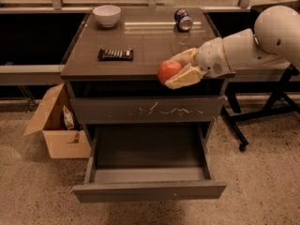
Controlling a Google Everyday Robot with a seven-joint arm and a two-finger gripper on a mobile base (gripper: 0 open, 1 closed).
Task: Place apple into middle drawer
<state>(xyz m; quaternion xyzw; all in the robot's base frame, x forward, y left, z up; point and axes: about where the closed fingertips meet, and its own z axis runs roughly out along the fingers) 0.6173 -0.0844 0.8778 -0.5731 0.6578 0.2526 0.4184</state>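
The red-orange apple (168, 71) is held between the pale fingers of my gripper (177, 69), at the front right edge of the cabinet top (140, 46) and just past it. The gripper is shut on the apple, and the white arm reaches in from the right. Below, the middle drawer (149, 189) is pulled open toward the camera, with a plain grey front and an empty grey inside. The apple hangs above the drawer's back part, well above it. The closed drawer (147, 110) over it bears white scratch marks.
On the cabinet top are a white bowl (107, 16) at the back left, a dark flat bar (116, 54) and a blue soda can (183, 19) lying at the back right. An open cardboard box (58, 125) stands on the floor at the left. A black stand leg (262, 111) is at the right.
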